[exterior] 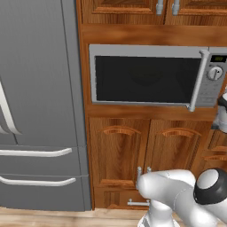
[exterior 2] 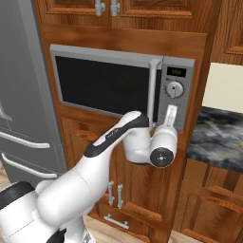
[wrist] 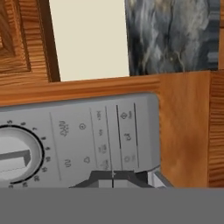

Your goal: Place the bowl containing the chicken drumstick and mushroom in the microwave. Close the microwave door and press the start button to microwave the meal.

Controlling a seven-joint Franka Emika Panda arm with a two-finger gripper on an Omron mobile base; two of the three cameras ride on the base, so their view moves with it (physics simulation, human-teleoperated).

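Wooden cabinetry (exterior: 146, 150) is housing the microwave (exterior: 155, 75), which is sitting with its microwave door (exterior: 146, 79) shut in a niche above two lower cupboard doors; right of the microwave, a dark marbled counter (exterior 2: 218, 133) is adjoining the cabinetry.

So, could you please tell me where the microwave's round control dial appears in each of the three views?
Left base view: the dial sits at the right edge, upper third, right of the door handle.
Right base view: right of centre, upper part, above the gripper.
Hand view: lower left, cut by the left edge.
Shared landmark: the grey control panel around it.
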